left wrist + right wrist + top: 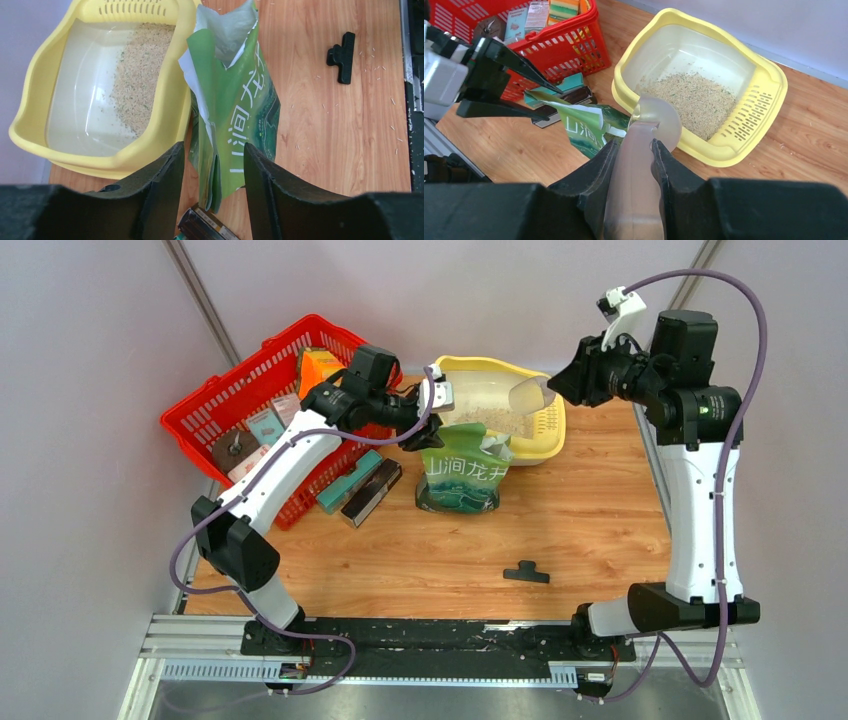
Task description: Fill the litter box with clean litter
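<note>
At far edge of table (580,530), litter box (769,75) holds patch of litter (696,102); half of basin bare. Right gripper (635,147) clenches clear scoop (654,120); left gripper (212,152) released over green bag (235,100). Likely mid-fill; next: steady bag, dip scoop. Right wrist view shows handle between 2 fingers, hidden from top; top view shows black clip (526,571).

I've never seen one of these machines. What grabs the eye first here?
The yellow litter box at the far edge of the table, with beige litter inside. The right gripper holds a clear scoop over it, and a green bag stands in front, beneath the open left gripper.
</note>
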Available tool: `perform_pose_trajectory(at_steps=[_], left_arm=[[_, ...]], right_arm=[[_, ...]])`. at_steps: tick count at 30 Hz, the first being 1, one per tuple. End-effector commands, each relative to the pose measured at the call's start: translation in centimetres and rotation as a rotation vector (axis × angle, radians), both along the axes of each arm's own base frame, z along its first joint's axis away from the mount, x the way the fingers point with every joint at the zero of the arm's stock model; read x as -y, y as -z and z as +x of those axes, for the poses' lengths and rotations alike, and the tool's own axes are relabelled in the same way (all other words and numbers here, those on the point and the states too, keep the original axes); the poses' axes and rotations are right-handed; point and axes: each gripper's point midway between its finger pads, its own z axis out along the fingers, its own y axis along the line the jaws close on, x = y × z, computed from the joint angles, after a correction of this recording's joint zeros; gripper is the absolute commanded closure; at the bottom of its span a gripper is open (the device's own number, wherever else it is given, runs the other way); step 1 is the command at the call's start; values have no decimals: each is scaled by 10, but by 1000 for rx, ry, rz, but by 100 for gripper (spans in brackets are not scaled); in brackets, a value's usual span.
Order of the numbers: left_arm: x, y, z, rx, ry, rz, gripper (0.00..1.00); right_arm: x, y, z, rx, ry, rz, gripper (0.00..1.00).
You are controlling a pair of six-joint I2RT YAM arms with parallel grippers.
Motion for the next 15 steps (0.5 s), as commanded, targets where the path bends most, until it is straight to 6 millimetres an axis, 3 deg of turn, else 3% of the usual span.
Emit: perform_pose_trajectory(at_steps=[1, 2, 5, 8, 15], left_arm=[[5, -12, 3, 68, 24, 6, 48], [4, -12, 2, 65, 24, 8, 58], [5, -11, -5, 48, 31, 12, 75], [4, -13, -8, 37, 27, 5, 86], [3, -18, -14, 14, 3, -28, 100]], right_arm=[[-5, 25, -13, -104, -58, -18, 100], [-6, 25, -12, -102, -65, -14, 100], [-13, 28, -14, -143, -92, -5, 100], [-19, 33, -16, -178, -123, 9, 100], [-29, 44, -20, -216, -141, 16, 100]])
